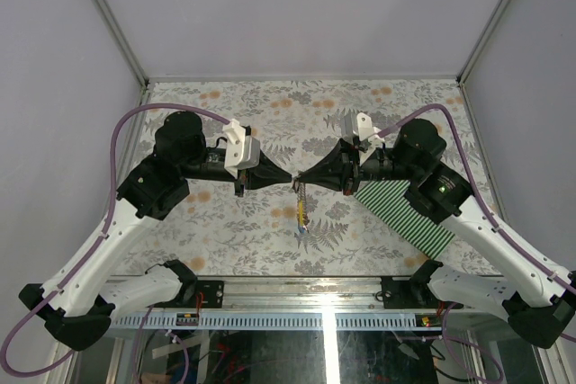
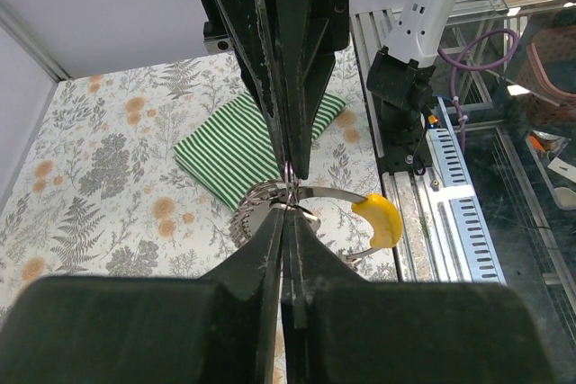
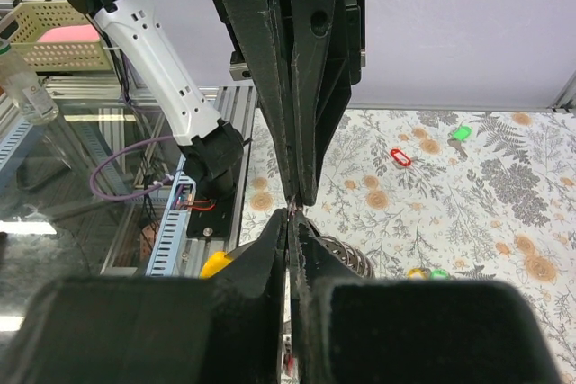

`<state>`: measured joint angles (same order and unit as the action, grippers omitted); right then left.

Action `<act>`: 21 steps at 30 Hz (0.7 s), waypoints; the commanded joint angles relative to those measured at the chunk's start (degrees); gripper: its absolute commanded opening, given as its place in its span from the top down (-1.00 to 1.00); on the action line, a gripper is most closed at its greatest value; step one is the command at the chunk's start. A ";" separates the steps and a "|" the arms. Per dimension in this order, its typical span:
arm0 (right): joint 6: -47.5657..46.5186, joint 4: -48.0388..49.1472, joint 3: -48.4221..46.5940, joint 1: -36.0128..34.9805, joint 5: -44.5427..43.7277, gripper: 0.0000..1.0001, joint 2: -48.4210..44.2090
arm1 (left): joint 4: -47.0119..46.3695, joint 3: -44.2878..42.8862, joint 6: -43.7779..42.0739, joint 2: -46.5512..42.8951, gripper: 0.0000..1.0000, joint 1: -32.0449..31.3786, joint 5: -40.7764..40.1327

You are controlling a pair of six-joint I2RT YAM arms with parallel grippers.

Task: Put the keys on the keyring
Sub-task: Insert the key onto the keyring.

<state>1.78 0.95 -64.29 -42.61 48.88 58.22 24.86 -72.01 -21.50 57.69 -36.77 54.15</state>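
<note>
My left gripper (image 1: 288, 179) and right gripper (image 1: 302, 181) meet tip to tip above the middle of the table, both shut on the silvery keyring (image 1: 298, 195). It hangs down between them with a curved yellow piece (image 1: 300, 213) on it. In the left wrist view my left gripper (image 2: 288, 210) pinches the keyring (image 2: 263, 193), with the yellow piece (image 2: 382, 219) to the right. In the right wrist view my right gripper (image 3: 290, 216) pinches it at its tips, and the coiled chain (image 3: 347, 256) shows behind. A red key (image 3: 400, 157), a green key (image 3: 461, 133) and a yellow and green pair (image 3: 427, 273) lie on the cloth.
A green-and-white striped mat (image 1: 405, 213) lies under the right arm and also shows in the left wrist view (image 2: 236, 146). The floral tablecloth (image 1: 270, 110) covers the table. Grey walls stand close on three sides, and a metal rail (image 1: 324, 319) runs along the near edge.
</note>
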 commanded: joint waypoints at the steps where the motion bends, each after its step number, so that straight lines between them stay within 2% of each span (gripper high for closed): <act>1: 1.30 6.19 -0.48 -0.24 0.26 1.00 -2.28 | -4.47 0.45 0.76 -0.08 1.00 -0.40 0.91; 21: 7.28 19.38 4.46 -0.24 -6.80 1.00 -6.77 | -12.15 5.87 7.05 -2.71 1.00 -0.40 1.05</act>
<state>7.16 10.26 -59.92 -42.61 45.23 54.76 17.12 -67.57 -17.12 55.83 -36.77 54.68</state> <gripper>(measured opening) 0.010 0.009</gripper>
